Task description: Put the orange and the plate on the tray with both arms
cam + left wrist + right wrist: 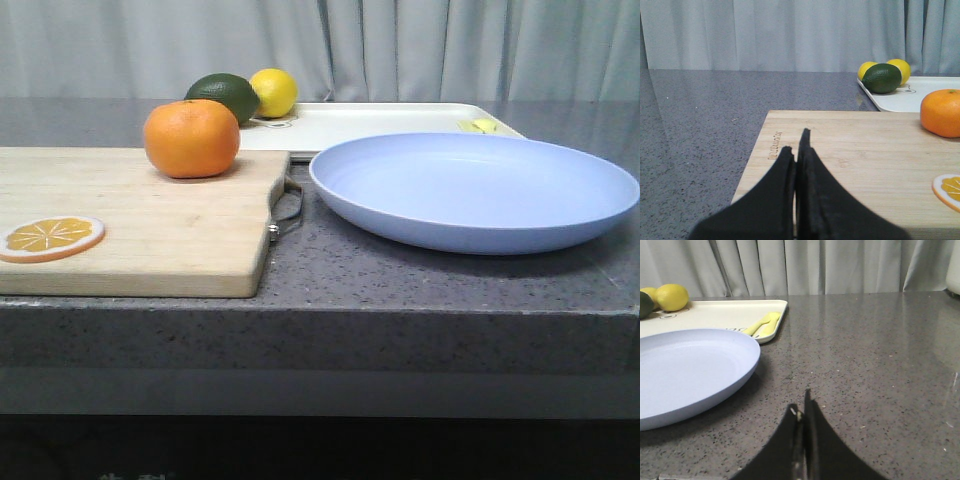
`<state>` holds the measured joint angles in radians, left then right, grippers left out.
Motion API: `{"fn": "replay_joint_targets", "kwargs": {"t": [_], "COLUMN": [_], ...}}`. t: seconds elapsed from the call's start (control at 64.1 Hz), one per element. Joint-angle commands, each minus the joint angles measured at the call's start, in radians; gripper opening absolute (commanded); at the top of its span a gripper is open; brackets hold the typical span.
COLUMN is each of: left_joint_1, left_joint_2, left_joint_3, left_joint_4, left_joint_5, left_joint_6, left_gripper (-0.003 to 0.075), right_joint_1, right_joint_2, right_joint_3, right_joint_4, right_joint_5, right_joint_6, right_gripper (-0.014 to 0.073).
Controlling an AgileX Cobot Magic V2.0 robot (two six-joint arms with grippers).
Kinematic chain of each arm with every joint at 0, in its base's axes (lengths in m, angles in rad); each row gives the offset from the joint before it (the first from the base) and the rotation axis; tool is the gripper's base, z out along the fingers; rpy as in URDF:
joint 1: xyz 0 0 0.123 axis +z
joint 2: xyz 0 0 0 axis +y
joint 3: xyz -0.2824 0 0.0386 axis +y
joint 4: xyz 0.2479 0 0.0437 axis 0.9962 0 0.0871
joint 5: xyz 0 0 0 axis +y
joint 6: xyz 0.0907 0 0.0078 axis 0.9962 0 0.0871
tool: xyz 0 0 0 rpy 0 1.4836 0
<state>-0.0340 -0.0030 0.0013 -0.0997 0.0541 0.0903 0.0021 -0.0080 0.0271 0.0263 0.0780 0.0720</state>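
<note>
Oranges: one whole orange
Orange slices: one orange slice
Lemons: two, lemon and second lemon
Limes: one lime
Plates: one plate
Trays: one tray
Boards: one cutting board

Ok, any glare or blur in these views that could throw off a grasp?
Front view: sharp, soft shadow under the plate. Right wrist view: sheen on the countertop toward the curtain, right gripper close and dark. Left wrist view: left gripper soft-edged, orange cut by the frame.
</note>
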Motion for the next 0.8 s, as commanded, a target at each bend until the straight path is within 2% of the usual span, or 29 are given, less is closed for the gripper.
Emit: {"fn": "replay_joint_targets", "kwargs": {"t": [0.0,0.562,0.781], "left_joint_1": [0.002,0.002,0.002], "left_joint_2": [-0.020,-0.020,-0.020], "left_joint_3": [0.004,0.004,0.004], "left_joint_4": [-0.008,-0.008,-0.008], "left_joint_5": [-0.083,-0.083,-0.096], "left_joint_6": [-0.008,-0.008,-0.008], "left_gripper": [-0.0018,-0.0018,-0.0018], "right_joint_1": [0.000,0.000,0.000], "right_joint_2": [-0.024,-0.024,-0.024], "right_joint_3": [-0.004,-0.004,-0.004], "right_joint_4": [-0.011,-0.011,-0.011], "right_joint_5": [-0.078,-0.078,-0.155], "right_joint_6": [0.001,0.001,0.001], "right_gripper": [-0.0068,-0.0068,-0.0068]}}
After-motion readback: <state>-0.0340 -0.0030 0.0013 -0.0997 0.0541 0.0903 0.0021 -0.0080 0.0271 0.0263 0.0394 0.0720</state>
